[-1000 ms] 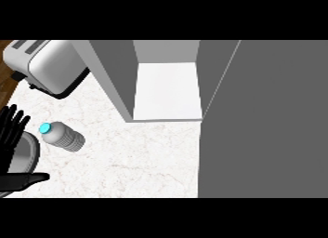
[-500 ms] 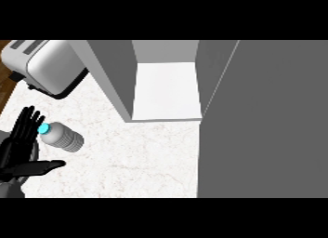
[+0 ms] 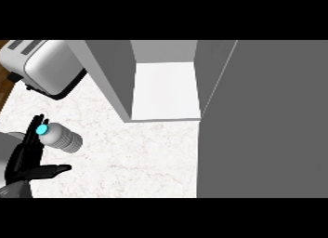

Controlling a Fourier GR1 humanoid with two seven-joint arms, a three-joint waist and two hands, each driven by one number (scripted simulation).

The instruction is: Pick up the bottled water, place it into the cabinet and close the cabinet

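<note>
Left hand [image 3: 28,160] of the robot comes in at the lower left corner of the head view. It is open: the fingers are straight and point upward, the thumb is spread out to the right, and it holds nothing. The bottled water [image 3: 62,139] is on the counter [image 3: 139,158] just beside these fingers, on their right side, with its blue cap [image 3: 42,129] very near the fingertips; I cannot tell whether they touch it. I also cannot tell whether the bottle stands or lies, because the view looks steeply down. The cabinet [image 3: 166,88] is well apart from the bottle, up and to the right, and its white inside is bare. The large grey panel at the right I take to be its door [image 3: 269,121], standing open. A toaster [image 3: 46,65] is at the upper left. The right hand does not show. I judge the task to be at its beginning: the bottle is not yet grasped, so picking it up, placing it inside and closing the door are all left to do.
</note>
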